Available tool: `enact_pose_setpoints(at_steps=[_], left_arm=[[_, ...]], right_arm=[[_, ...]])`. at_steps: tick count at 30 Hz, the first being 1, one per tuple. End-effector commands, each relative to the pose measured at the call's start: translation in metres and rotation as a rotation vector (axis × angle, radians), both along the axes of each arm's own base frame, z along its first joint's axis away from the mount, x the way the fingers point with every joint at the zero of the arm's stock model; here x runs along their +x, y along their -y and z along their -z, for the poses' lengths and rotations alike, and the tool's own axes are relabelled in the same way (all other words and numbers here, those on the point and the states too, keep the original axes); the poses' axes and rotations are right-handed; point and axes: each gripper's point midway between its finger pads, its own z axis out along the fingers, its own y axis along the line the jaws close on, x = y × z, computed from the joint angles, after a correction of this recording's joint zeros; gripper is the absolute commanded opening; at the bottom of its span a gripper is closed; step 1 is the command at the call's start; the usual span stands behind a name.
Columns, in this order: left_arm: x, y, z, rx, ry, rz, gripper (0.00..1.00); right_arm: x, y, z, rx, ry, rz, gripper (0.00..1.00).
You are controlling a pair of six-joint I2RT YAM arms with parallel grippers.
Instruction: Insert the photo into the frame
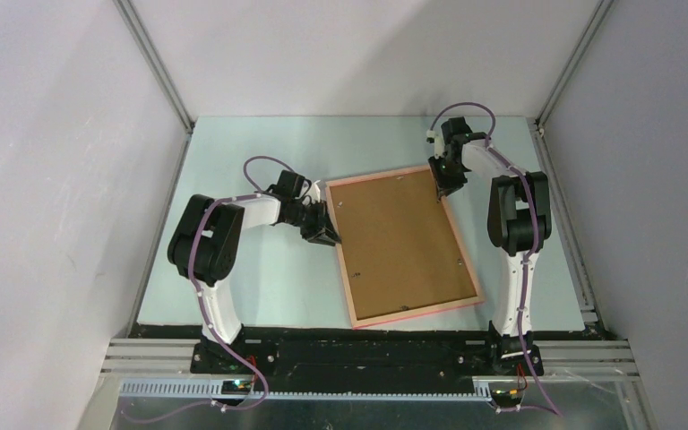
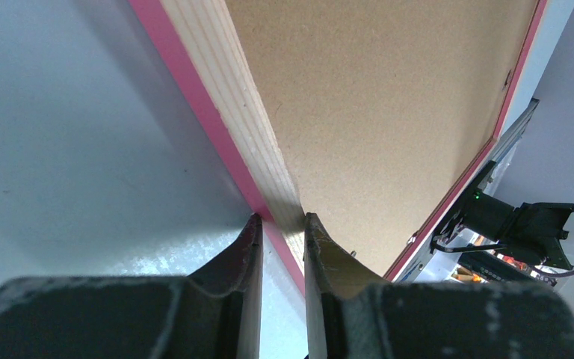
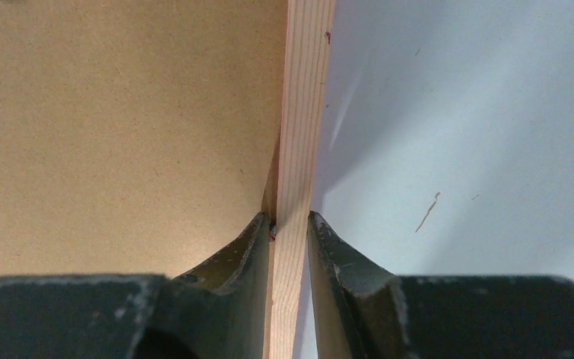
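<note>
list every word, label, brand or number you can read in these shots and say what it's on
None: no text can be read in any view.
The brown fibreboard backing is blank.
The pink-edged wooden picture frame around it carries no label or number.
The pale green table top has only scuffs, no markings.

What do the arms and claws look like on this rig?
Both match: the left arm and right arm have white links and bulky black joint housings. Each carries a purple cable clipped along it, looping free near the wrist. The left claw and right claw are black, with two tapered fingers scuffed pale at the edges.
</note>
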Motion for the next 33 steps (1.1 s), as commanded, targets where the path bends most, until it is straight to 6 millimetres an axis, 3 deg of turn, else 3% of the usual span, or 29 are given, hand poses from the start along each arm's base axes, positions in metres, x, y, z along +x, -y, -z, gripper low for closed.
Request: enact_pose_setpoints(at_steps=[1, 9, 16, 23, 27, 33], left_arm=[[0.003, -0.003, 0.013, 0.057, 0.058, 0.045, 0.00], [0.002, -0.003, 0.015, 0.060, 0.054, 0.044, 0.00], [0.003, -0.004, 0.016, 0.066, 0.055, 0.044, 0.00], [0.013, -0.010, 0.014, 0.077, 0.083, 0.033, 0.00], [0.019, -0.017, 0.014, 0.081, 0.092, 0.025, 0.00], [0.029, -0.022, 0.011, 0.093, 0.109, 0.020, 0.00]], right_arm=[[-0.017, 0.003, 0.012, -0.033, -0.083, 0.012, 0.01], [-0.017, -0.001, 0.010, -0.003, -0.083, 0.029, 0.01], [-0.010, -0.010, -0.008, 0.097, -0.042, 0.025, 0.42], [-0.009, -0.010, -0.039, 0.200, 0.016, 0.011, 0.56], [-0.026, -0.008, -0.044, 0.224, 0.017, -0.033, 0.59], [-0.072, 0.002, -0.038, 0.208, -0.009, -0.109, 0.65]])
